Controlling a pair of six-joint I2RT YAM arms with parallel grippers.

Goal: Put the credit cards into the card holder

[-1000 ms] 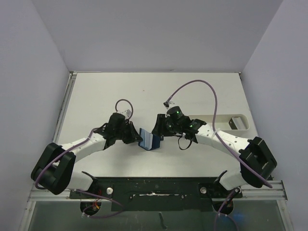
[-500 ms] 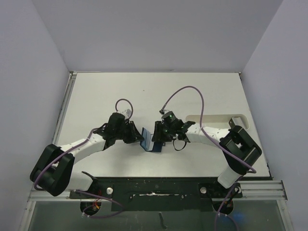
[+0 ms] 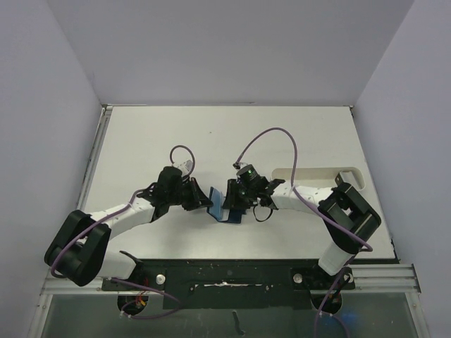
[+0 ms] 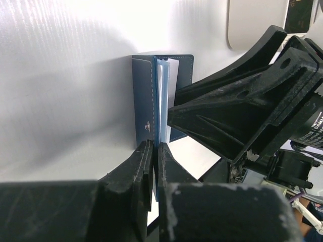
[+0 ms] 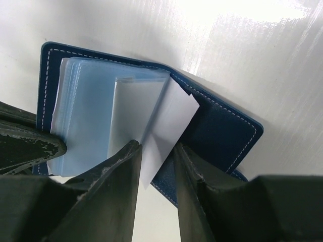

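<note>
The card holder (image 3: 221, 207) is a navy wallet with light blue inner pockets, held on edge between the two arms. My left gripper (image 4: 154, 151) is shut on one cover of the card holder (image 4: 144, 96) from the left. My right gripper (image 5: 155, 151) stands open at the card holder (image 5: 222, 126), its fingers either side of a pale pocket leaf (image 5: 166, 121), with a gap on the right side. One dark credit card (image 4: 298, 15) lies in the white tray (image 4: 255, 25). No card is in either gripper.
The long white tray (image 3: 310, 171) lies at the right, behind the right forearm. The right arm's cable (image 3: 271, 134) loops above the grippers. Walls close in the table on the left, right and back.
The right arm has come down onto the open card holder and its jaws have narrowed. The left jaws opened briefly and shut again on the cover.
</note>
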